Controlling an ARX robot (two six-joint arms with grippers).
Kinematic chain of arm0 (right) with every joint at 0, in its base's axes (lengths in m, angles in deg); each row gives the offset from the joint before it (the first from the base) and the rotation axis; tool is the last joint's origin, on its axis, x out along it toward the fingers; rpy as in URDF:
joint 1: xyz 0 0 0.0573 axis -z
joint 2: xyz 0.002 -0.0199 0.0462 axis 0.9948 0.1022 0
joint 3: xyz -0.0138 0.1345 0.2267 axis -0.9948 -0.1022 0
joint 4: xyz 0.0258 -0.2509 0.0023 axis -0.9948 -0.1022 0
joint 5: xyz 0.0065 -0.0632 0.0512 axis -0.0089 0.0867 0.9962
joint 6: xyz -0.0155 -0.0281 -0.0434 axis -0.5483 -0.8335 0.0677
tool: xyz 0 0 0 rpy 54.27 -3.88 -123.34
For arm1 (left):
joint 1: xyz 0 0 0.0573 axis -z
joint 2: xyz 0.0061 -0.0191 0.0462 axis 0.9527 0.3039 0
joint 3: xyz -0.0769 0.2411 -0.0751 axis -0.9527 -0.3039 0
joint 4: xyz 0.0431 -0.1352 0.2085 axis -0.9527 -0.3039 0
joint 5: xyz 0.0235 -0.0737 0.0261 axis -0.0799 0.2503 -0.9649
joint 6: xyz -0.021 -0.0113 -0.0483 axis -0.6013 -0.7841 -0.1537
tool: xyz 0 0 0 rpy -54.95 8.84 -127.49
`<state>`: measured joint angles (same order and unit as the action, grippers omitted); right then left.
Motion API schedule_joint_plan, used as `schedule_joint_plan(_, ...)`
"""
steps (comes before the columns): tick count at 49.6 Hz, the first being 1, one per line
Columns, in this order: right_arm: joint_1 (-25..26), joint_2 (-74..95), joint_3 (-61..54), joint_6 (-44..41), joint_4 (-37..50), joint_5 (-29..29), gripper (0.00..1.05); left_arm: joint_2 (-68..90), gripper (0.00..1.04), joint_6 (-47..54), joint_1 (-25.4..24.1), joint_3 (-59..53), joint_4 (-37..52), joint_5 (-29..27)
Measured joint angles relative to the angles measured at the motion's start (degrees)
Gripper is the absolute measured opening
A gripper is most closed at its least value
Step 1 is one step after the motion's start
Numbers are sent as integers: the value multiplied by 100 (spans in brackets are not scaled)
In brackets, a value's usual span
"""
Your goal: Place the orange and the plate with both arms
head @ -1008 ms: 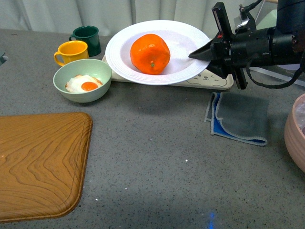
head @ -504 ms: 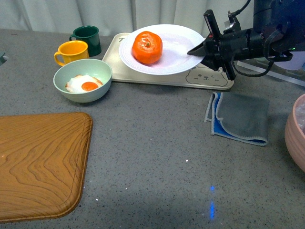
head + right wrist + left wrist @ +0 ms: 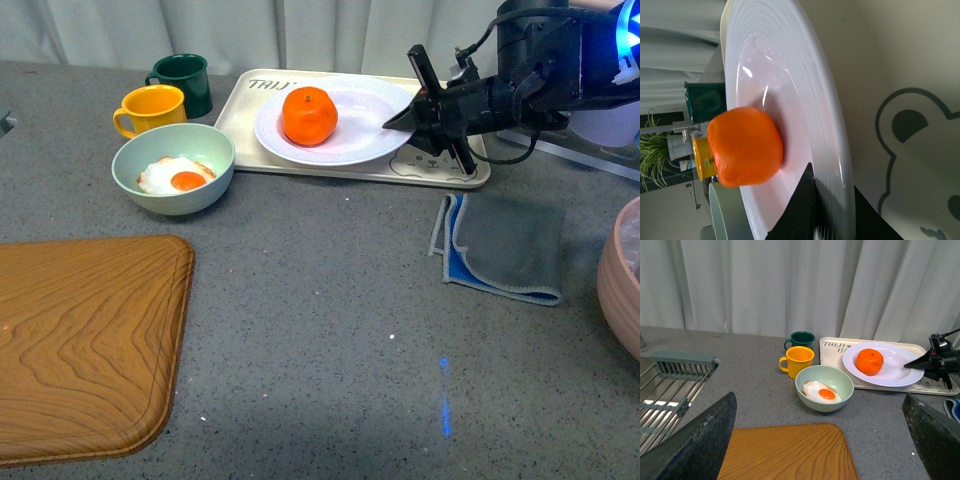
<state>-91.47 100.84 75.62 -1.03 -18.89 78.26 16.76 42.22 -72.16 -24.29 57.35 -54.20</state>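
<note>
The right hand (image 3: 396, 120) is clenched on the right rim of the white ridged plate (image 3: 345, 152), one finger (image 3: 801, 207) over the rim and one under, a pinch that lets it carry the dish level without touching the fruit. The plate lies on the cream bear tray (image 3: 445, 172) and looks flat, though I cannot tell whether its full weight is down. The orange (image 3: 308, 115) sits inside the plate, left of centre and away from the gripped edge, so it is unlikely to roll against the finger.

The left hand (image 3: 819, 399) is released, its fingers (image 3: 700, 440) spread wide and holding nothing, well back from the tray.

The plate's left rim lies inside the tray's raised lip, near the pale green bowl (image 3: 175, 202) with the fried egg, the yellow mug (image 3: 150, 108) and the green mug (image 3: 182, 82). To the right, the grey cloth (image 3: 505, 245) lies just beside the tray's front corner. Bare tabletop (image 3: 320, 300) opens toward the wooden tray (image 3: 85, 340), the freest path for withdrawing
</note>
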Motion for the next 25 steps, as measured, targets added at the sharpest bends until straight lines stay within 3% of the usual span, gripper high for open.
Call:
schedule_joint_plan(7,2,72,149,-133,-192,-61,8,0,98,0,0,0,0,0)
schedule_joint_plan(13,7,68,81,-271,-201,-177,26,0,98,0,0,0,0,0)
schedule_joint_plan(25,72,-750,-1010,-990,-162,-562,72,0,98,0,0,0,0,0)
